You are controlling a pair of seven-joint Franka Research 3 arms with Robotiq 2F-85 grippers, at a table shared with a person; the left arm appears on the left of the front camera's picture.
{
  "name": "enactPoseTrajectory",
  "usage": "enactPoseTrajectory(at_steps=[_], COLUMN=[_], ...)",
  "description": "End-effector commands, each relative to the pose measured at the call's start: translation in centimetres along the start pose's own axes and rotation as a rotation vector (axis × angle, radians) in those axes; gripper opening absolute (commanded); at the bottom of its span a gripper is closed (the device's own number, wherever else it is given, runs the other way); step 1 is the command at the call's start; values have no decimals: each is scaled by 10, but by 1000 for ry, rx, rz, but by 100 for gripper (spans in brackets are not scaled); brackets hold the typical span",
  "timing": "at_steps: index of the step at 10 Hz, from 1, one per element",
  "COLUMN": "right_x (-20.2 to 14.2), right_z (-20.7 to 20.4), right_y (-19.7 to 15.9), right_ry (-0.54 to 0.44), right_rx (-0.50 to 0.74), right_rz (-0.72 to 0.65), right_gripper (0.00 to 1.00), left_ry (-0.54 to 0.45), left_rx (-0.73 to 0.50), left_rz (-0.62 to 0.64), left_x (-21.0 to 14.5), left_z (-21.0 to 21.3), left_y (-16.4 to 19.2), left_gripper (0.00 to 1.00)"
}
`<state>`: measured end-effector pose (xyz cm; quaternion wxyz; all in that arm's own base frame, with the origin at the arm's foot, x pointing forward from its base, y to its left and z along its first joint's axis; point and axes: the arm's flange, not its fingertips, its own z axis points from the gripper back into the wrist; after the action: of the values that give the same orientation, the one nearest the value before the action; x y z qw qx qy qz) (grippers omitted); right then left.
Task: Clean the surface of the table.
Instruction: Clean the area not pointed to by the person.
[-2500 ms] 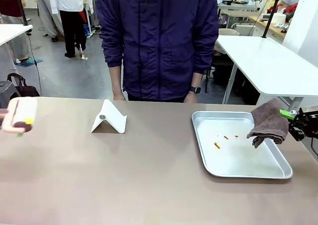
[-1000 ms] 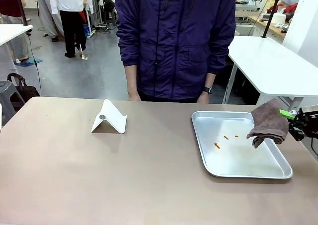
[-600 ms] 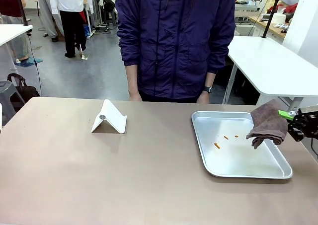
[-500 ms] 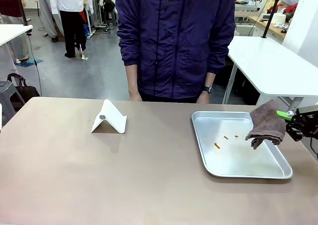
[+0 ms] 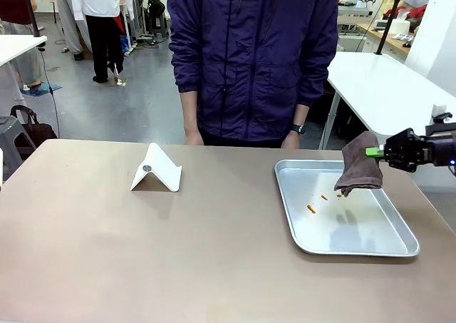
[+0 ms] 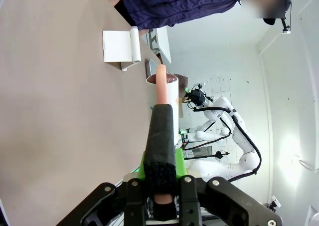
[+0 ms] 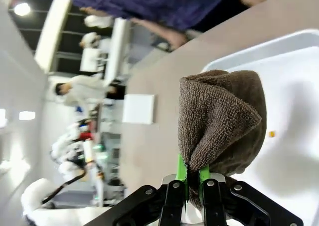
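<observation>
The brownish table [image 5: 214, 252] spans the front view. At its right side lies a silver tray [image 5: 356, 230] holding a few orange crumbs [image 5: 311, 209]. My right gripper [image 5: 376, 152] is shut on a brown cloth [image 5: 358, 168], which hangs above the tray's far right part. In the right wrist view the cloth [image 7: 219, 121] bunches between the shut right gripper [image 7: 192, 175], over the tray [image 7: 294, 156]. My left gripper [image 6: 159, 186] is shut on the black-wrapped handle of a pink-shafted roller tool [image 6: 160, 121] with a white head, held above the table [image 6: 60, 111].
A white folded stand [image 5: 155, 168] sits at the far left-middle of the table. A person in a dark purple jacket [image 5: 256, 59] stands at the far edge, hands down. A white-topped table [image 5: 385, 88] stands behind on the right.
My right gripper has carried the cloth left, from the tray's right rim to above the tray. The left arm's tool left the front view earlier; the person shifted right.
</observation>
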<state>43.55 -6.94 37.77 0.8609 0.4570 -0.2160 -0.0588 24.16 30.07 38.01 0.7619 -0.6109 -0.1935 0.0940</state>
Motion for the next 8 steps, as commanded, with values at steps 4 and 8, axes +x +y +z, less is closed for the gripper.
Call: enactPoseTrajectory(at_steps=[4, 8], right_x=[12, 11], right_z=[-9, -58], right_y=[-16, -44], right_ry=[105, 181], right_rx=[-251, -247], right_rz=[34, 36], right_gripper=[10, 10], left_ry=[9, 9], left_rx=[-2, -2], left_rz=[-5, -5], left_x=[-3, -3], left_z=[-1, -1], left_y=[-5, -5], left_gripper=[22, 22])
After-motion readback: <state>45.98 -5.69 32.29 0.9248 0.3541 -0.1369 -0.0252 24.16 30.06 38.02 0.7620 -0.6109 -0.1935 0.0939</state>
